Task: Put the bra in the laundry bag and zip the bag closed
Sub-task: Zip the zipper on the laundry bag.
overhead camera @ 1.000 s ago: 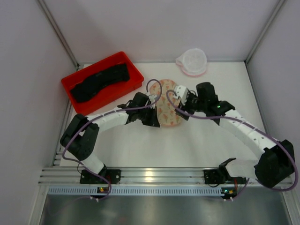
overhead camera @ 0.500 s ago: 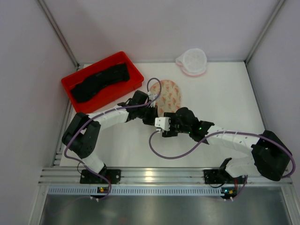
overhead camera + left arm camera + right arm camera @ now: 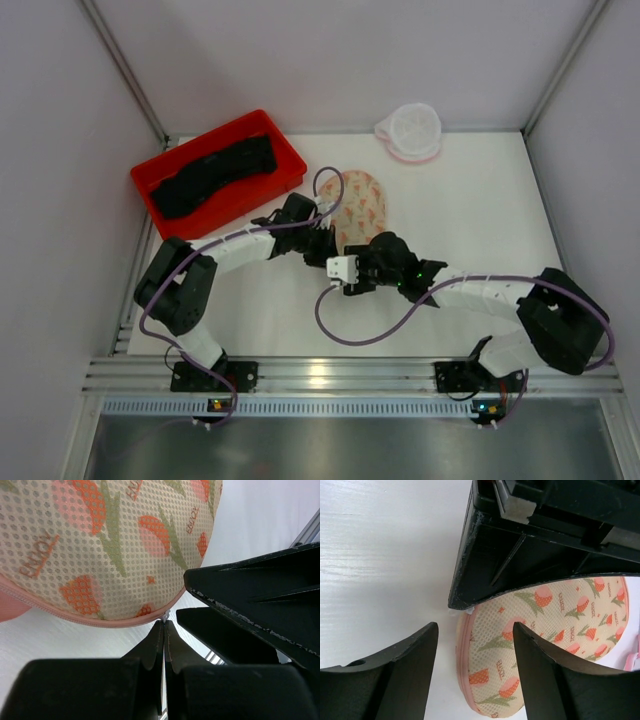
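Observation:
The bra (image 3: pixel 215 172), black fabric, lies in the red bin (image 3: pixel 160 180) at the back left. A round white mesh pouch with pink edging sits at the back edge. My left gripper (image 3: pixel 322 247) (image 3: pixel 164 622) is shut on a small white tab at the pink zip edge of the laundry bag, a peach patterned mesh piece (image 3: pixel 362 205) (image 3: pixel 105 545) (image 3: pixel 530 645). My right gripper (image 3: pixel 342 256) (image 3: pixel 475 627) is open. Its fingers straddle the near end of that piece, just under the left gripper's fingers (image 3: pixel 520 555).
The two grippers are close together at the table's middle. A purple cable (image 3: pixel 370 335) loops over the table in front of the right arm. White walls and metal posts (image 3: pixel 125 70) enclose the back and sides.
My right arm swung from the far right side of the peach piece round to its near end, beside the left gripper, and its jaws narrowed a little. The left gripper stayed shut in place.

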